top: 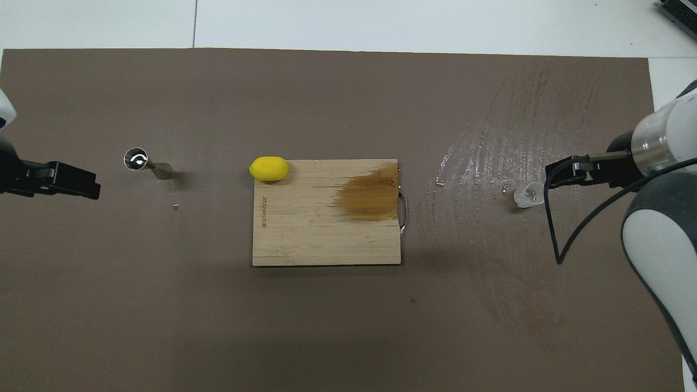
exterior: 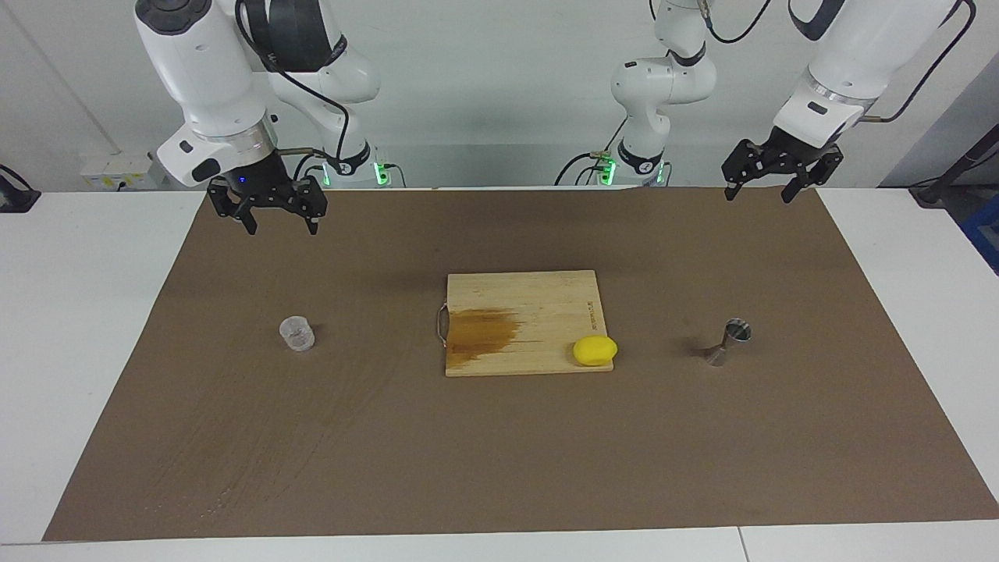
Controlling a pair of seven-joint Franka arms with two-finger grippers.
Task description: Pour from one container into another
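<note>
Right gripper hangs open and empty above the mat's robot-side edge, the clear cup standing on the mat farther out toward the right arm's end. Left gripper, likewise spread and empty, waits over the other end, where the steel jigger stands. I would descend squarely and pinch the cup mid-wall (thin plastic may buckle). Overhead view alone shows wet streaks around the cup; facing view alone shows both grippers well above the table.
</note>
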